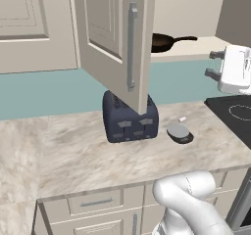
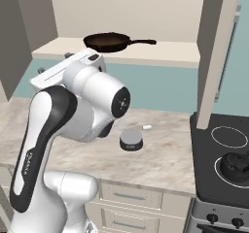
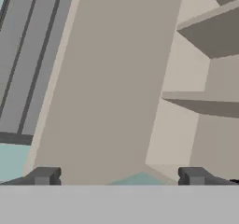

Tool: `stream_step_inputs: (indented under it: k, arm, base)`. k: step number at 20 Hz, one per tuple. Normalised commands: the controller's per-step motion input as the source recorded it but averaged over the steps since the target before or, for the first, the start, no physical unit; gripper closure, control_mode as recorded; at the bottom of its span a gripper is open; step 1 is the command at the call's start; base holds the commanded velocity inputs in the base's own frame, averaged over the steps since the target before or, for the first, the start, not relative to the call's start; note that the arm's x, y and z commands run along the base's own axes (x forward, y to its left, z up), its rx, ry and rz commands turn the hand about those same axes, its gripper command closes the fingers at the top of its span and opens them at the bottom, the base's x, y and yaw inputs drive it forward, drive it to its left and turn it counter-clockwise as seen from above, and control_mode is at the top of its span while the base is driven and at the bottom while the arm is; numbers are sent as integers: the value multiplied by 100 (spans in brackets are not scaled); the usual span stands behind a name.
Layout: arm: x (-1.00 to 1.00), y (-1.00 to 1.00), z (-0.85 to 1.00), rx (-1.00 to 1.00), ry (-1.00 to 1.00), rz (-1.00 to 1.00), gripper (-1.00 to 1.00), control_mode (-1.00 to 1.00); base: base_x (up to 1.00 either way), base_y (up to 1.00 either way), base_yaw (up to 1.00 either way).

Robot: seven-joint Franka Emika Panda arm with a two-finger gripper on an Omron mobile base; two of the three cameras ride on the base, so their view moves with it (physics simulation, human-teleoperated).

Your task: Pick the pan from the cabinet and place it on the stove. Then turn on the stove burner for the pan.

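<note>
The dark pan (image 1: 162,41) (image 2: 108,41) lies on the lowest shelf of the open beige cabinet, its thin handle pointing right. The cabinet door (image 1: 115,38) (image 2: 219,47) is swung wide, and its grey bar handle (image 1: 131,45) shows. My gripper (image 1: 213,64) (image 2: 55,63) (image 3: 119,176) is open and empty. It hangs in front of the cabinet opening, slightly below shelf level and apart from the pan. In the hand view it faces the open door's inner face, with the cabinet's shelves to the right. The black stove (image 1: 235,112) (image 2: 226,152) lies to the right, with a free white burner ring (image 2: 229,136).
A squat black kettle (image 2: 236,165) sits on the stove's front ring, above the black knobs (image 2: 212,218). A dark toaster (image 1: 130,117) stands under the open door. A small grey round object (image 1: 179,132) (image 2: 131,141) lies on the marble counter (image 1: 73,151).
</note>
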Motion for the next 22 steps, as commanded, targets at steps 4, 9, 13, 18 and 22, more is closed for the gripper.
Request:
stream_step_inputs:
  k: [4,9,13,18,22]
  arm:
    - [12,-1,3,-27,-28,3,-100,-100]
    - [6,-4,12,-25,-22,1,-100,-100]
    - [0,-2,18,-25,-16,0,-100,-100]
    - [9,-2,14,-24,-8,-3,-100,-100]
    - [27,-13,0,-21,-1,-2,-100,-100]
  base:
    - [0,0,0]
    - [0,0,0]
    - [0,0,0]
    - [0,0,0]
    - [0,0,0]
